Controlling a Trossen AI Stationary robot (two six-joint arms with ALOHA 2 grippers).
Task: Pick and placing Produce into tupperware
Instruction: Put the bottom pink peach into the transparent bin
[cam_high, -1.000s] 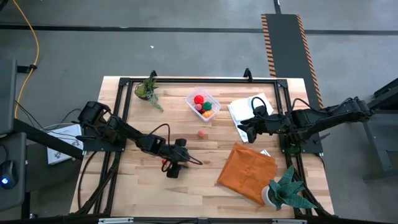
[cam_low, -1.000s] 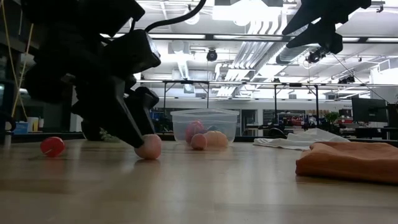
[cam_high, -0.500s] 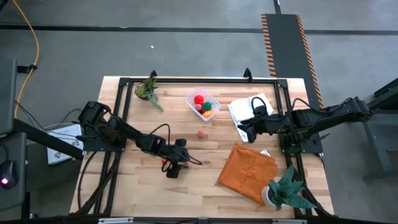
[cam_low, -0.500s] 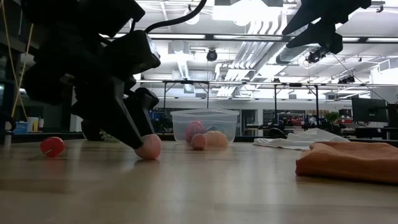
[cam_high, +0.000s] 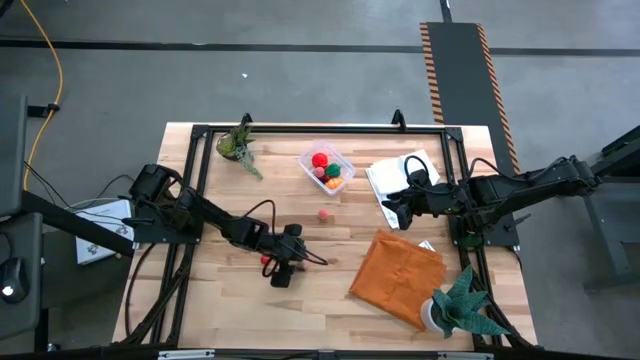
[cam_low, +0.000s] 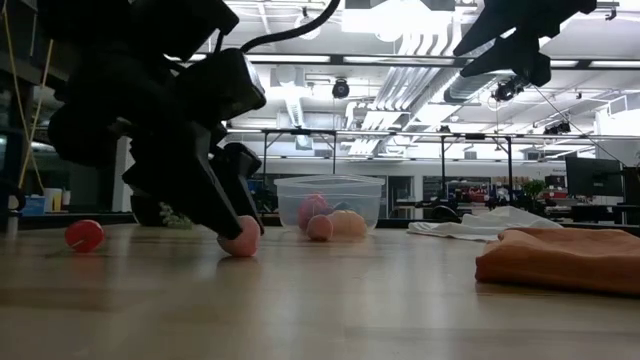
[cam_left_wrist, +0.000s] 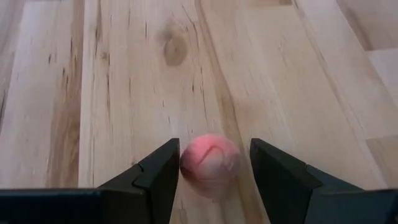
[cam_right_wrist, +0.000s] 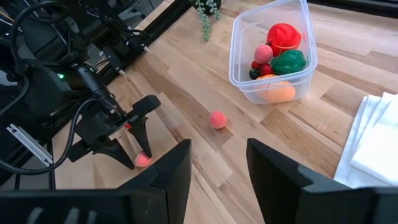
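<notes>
Low, left arm astride pink produce.

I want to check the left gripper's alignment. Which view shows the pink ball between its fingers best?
The left wrist view: the pink ball fills the gap. The low view shows it partly covered, the right wrist view small, the high view barely.

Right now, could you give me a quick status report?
Left gripper down around pink ball, not clamped. Right gripper open, idle above the white cloth. Tupperware part-filled; path clear.

You had the left gripper down on the table around a pink ball — the tupperware sat behind, produce inside.
</notes>
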